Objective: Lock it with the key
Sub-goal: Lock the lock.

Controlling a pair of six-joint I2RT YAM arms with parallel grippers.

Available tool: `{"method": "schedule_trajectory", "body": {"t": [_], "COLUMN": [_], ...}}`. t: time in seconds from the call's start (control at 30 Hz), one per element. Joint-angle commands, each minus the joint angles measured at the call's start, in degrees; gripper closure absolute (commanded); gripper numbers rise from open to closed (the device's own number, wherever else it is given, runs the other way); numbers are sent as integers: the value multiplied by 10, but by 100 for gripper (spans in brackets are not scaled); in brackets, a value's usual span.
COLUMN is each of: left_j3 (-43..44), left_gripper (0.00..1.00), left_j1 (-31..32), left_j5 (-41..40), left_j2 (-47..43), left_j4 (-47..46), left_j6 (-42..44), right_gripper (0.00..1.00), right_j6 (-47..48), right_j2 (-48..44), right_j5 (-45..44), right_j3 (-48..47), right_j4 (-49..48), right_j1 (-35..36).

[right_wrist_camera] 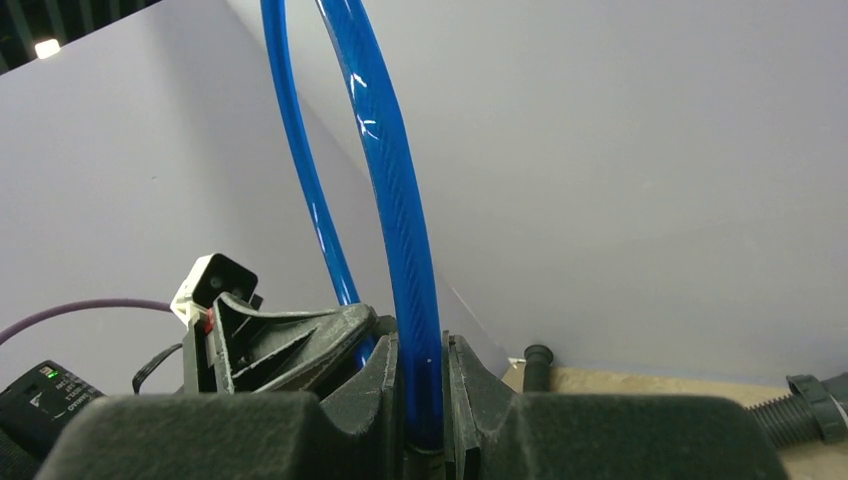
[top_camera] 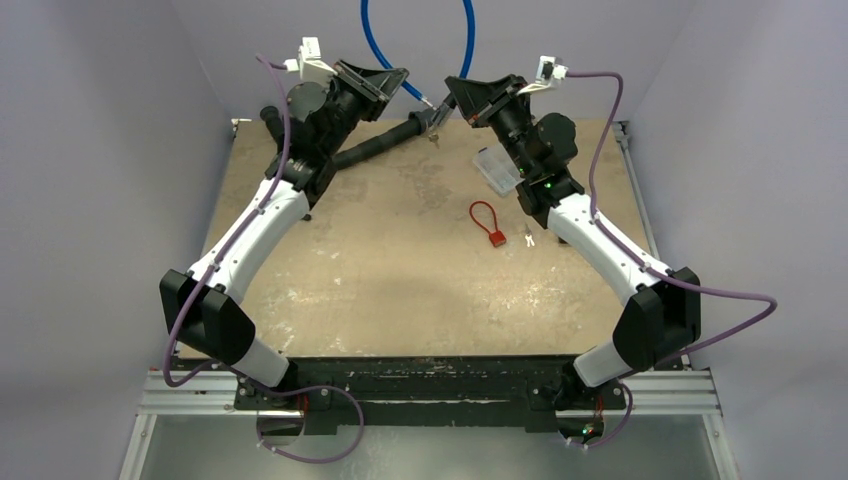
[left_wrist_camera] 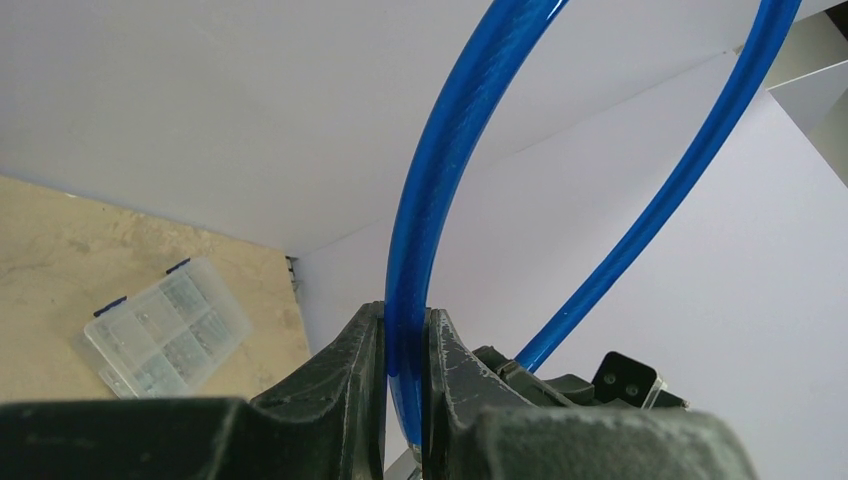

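A thick blue cable (top_camera: 372,30) loops up against the back wall. My left gripper (top_camera: 397,82) is shut on one leg of it, the cable pinched between its fingers (left_wrist_camera: 362,350). My right gripper (top_camera: 452,93) is shut on the other leg (right_wrist_camera: 405,230). The small red cable lock (top_camera: 488,222) lies on the table right of centre. The tiny silvery key (top_camera: 529,238) lies just to its right. Both are apart from the grippers and out of both wrist views.
A black ribbed tube (top_camera: 375,148) lies across the far table under the grippers; its ends show in the right wrist view (right_wrist_camera: 815,400). A clear compartment box (top_camera: 497,168) sits by the right arm, also in the left wrist view (left_wrist_camera: 165,330). Walls enclose three sides.
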State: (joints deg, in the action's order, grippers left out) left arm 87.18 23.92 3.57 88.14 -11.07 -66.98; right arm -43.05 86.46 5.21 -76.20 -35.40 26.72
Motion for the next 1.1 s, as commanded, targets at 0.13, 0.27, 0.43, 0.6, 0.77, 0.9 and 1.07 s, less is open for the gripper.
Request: {"method": "schedule_trajectory", "body": {"t": [0.13, 0.27, 0.43, 0.6, 0.77, 0.9, 1.07], "left_j3": [24, 23, 14, 2, -2, 0, 6], "left_gripper": [100, 100, 100, 100, 100, 100, 100], "left_j1": [12, 12, 19, 32, 41, 56, 74], "left_j5": [13, 13, 11, 4, -14, -69, -95], "left_j2": [-22, -15, -14, -14, -11, -9, 2], "left_j4": [-46, -54, -50, -46, -20, 19, 42], "left_j6": [-10, -12, -14, -11, -29, -49, -53], "right_gripper": [100, 100, 100, 100, 100, 100, 100], "right_j6": [2, -5, -19, -53, -73, -76, -33], "right_j2": [-13, -11, -9, -4, 4, 10, 15], "right_j5": [-20, -17, -19, -50, -122, -172, -210], "right_j3": [1, 1, -1, -7, -13, -20, -20], "right_j4": [-11, -10, -13, 1, 21, 37, 23], "right_j1": [7, 10, 12, 14, 20, 27, 45]}}
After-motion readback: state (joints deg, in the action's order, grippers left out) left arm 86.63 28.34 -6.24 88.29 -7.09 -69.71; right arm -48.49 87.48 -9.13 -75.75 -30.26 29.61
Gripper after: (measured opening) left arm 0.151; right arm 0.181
